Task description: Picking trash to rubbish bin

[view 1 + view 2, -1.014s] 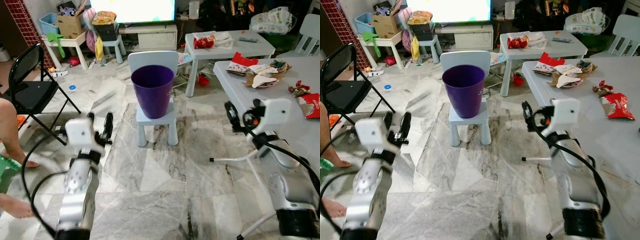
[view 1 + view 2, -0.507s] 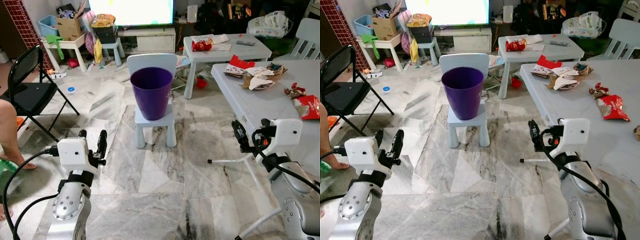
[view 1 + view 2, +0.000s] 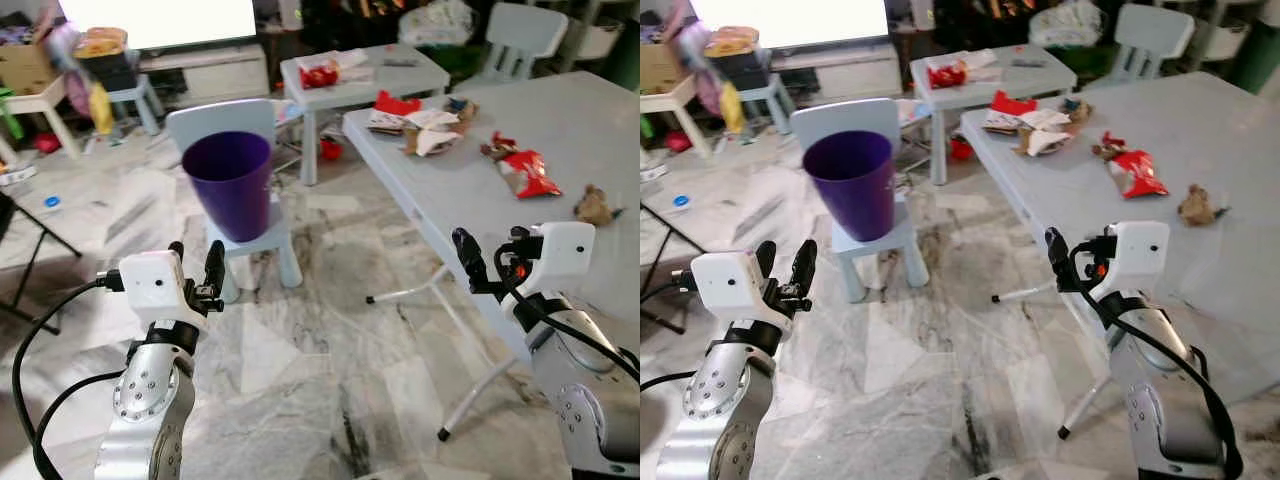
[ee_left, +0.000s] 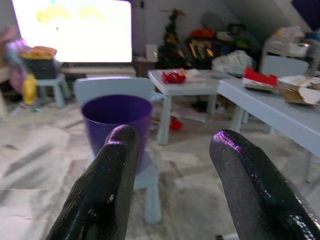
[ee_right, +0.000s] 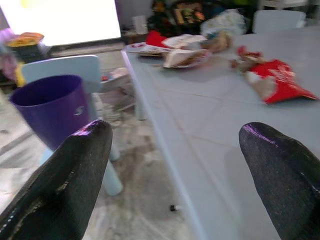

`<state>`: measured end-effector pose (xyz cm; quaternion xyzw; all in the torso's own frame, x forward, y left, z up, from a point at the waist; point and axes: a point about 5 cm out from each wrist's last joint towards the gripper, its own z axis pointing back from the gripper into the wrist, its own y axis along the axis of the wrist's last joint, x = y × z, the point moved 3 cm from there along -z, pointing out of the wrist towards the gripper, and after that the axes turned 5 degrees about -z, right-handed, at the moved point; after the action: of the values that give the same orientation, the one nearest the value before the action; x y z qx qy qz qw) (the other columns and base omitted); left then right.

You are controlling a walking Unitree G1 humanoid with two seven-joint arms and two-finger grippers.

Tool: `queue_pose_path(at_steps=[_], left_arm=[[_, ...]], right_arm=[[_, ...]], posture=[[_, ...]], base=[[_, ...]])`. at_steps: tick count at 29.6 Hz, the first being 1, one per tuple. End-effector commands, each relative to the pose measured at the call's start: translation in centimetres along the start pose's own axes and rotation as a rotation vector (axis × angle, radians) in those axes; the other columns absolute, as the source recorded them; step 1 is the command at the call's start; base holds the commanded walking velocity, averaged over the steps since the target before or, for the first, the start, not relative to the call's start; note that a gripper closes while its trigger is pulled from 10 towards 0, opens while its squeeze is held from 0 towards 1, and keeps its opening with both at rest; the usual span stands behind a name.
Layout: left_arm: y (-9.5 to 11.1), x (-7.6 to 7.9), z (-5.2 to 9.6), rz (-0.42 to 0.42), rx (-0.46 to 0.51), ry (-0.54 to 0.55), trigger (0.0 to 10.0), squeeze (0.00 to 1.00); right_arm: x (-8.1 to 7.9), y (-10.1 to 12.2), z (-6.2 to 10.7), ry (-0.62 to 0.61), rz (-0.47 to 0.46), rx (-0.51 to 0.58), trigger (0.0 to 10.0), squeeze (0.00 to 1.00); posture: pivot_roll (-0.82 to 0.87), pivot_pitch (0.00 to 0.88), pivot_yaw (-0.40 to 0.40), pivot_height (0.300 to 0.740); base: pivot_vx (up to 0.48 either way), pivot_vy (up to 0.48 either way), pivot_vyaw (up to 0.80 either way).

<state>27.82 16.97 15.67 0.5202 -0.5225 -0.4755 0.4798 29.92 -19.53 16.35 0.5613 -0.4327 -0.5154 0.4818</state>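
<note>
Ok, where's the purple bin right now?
The purple bin stands on a small light-blue chair ahead and left of centre in the head views, left of the big grey table, beyond the left end effector.

Purple bin (image 3: pixel 229 182) on small chair (image 3: pixel 230 165); wrappers (image 3: pixel 523 172) on table (image 3: pixel 560 160)

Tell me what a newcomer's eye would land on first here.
The purple bin stands out first, standing on a small pale chair in the middle of the marble floor. To its right, wrappers lie scattered on the grey table, among them a red snack bag. In the foreground, the left gripper and the right gripper are raised, both jaws open and empty.
</note>
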Motion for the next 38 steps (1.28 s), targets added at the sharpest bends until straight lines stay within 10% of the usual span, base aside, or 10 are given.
queue_pose_path(at_steps=[1, 24, 38], left_arm=[[0.71, -0.26, -0.11, -0.004, 0.012, 0.002, 10.0, 0.00], [0.88, -0.30, -0.50, 0.033, -0.030, 0.019, 10.0, 0.00], [0.81, -0.09, -0.90, 0.045, -0.044, 0.012, 10.0, 0.00]], right_arm=[[-0.13, 0.57, 0.36, -0.001, 0.004, 0.011, 10.0, 0.00], [-0.33, 1.00, 0.99, -0.010, -0.001, -0.010, 10.0, 0.00], [-0.26, 1.08, 0.98, -0.016, 0.001, -0.010, 10.0, 0.00]], posture=[[0.08, 0.097, 0.027, 0.740], [0.07, 0.135, 0.023, 0.740], [0.06, 0.127, 0.031, 0.740]], base=[[0.000, 0.000, -0.79], [0.000, 0.000, -0.74], [0.000, 0.411, 0.00]])
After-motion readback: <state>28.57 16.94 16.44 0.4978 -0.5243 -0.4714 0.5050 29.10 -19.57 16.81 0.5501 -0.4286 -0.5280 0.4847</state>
